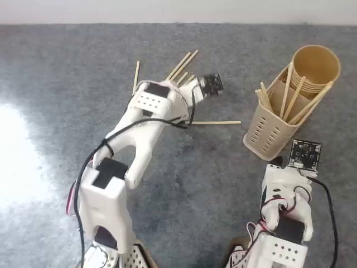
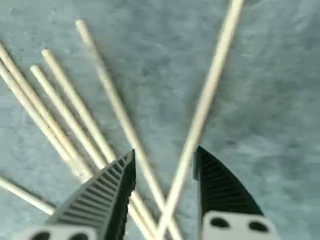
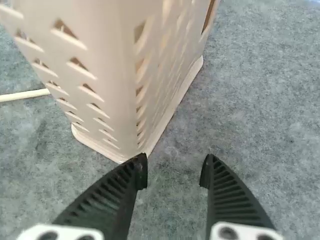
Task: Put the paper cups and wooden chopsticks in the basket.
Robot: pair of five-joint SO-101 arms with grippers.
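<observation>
Far left: lone chopstick (image 1: 136, 75), flat on the grey carpet (image 1: 50, 67), just beside the main group.
Next right: fanned chopsticks (image 1: 182, 64), flat on the carpet, lower ends hidden under the left arm (image 1: 145, 120).
Left gripper (image 2: 164, 160) low over that fan, fingers apart, nothing clamped. Two sticks crossing between the tips; probably no contact yet, though hard to judge this close.
Centre: single chopstick (image 1: 216, 122) on the carpet between left arm and basket, one end near the basket.
Right: basket (image 1: 266, 137) standing on its base. Paper cups (image 1: 317, 66) stacked in the far compartment, stowed chopsticks (image 1: 287, 95) leaning in the nearer one.
Right gripper (image 3: 172, 167) just beside the basket's lower corner, fingers apart, empty.
Step in hand, as judged: cups done, chopstick pick-up from the fan under way.
Next move calls for closing where the sticks cross without scattering the neighbours, then lifting clear and carrying across to drop end-first among the leaning sticks.
</observation>
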